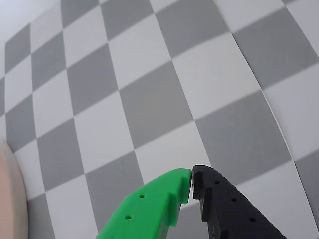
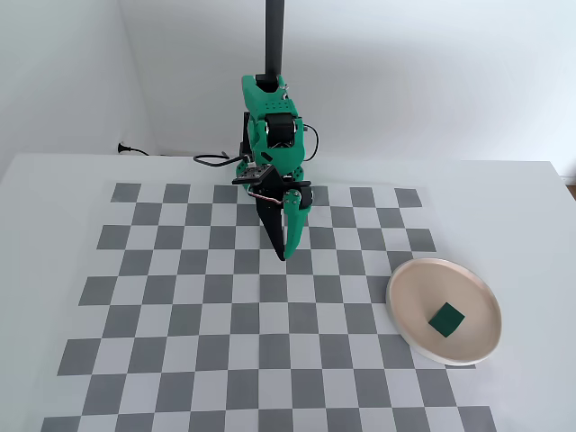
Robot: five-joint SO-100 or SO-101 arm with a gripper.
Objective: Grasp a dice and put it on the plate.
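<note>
The dark green dice (image 2: 446, 318) lies inside the beige-pink plate (image 2: 414, 292) at the right of the checkerboard in the fixed view. A sliver of the plate (image 1: 9, 191) shows at the left edge of the wrist view; the dice is out of that view. My gripper (image 2: 286, 255) hangs over the board's upper middle, far left of the plate, pointing down. In the wrist view the gripper (image 1: 192, 175) has its green finger and black finger tips touching, shut with nothing between them.
The grey-and-white checkerboard mat (image 2: 180, 297) covers the white table. The green arm's base (image 2: 270, 126) stands at the back centre beside a black post (image 2: 274, 36), with a cable (image 2: 211, 161) trailing left.
</note>
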